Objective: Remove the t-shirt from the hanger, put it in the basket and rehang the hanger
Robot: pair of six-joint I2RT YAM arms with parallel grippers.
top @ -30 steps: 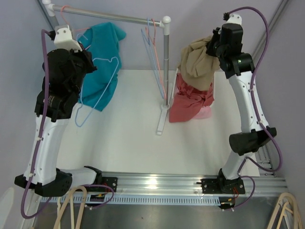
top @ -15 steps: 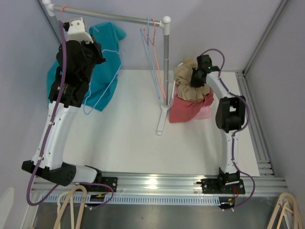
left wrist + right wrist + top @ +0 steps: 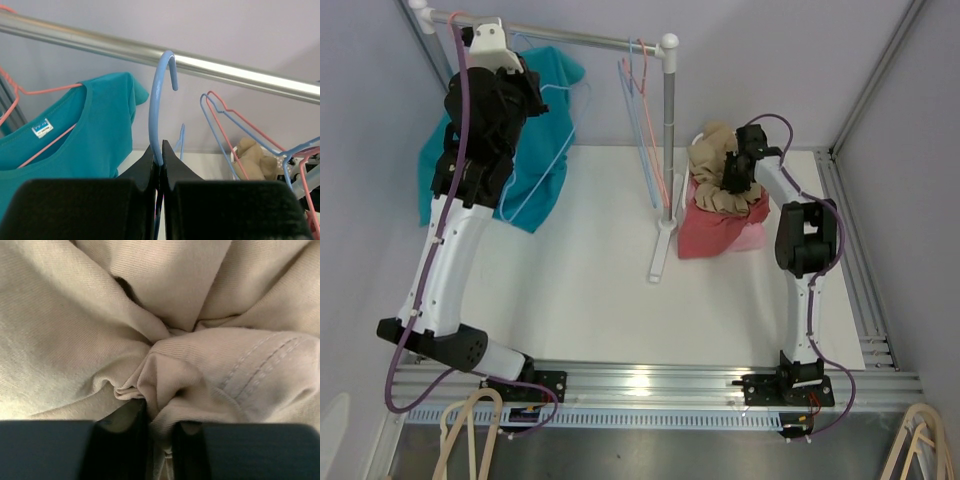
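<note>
Beige t-shirt (image 3: 710, 165), pinched by right gripper (image 3: 160, 436), has dropped onto the red pile (image 3: 710, 232); left gripper (image 3: 160, 156) clamps the bare hanger (image 3: 155, 107) upper-left.

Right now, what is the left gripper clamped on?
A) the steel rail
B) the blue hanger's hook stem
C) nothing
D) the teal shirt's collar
B: the left gripper is shut on the blue hanger just below its hook, up by the rail and clear of the teal shirt.

One clothes rail (image 3: 582, 37), one teal t-shirt (image 3: 542, 195), one beige garment (image 3: 705, 165), one red garment (image 3: 705, 235).
</note>
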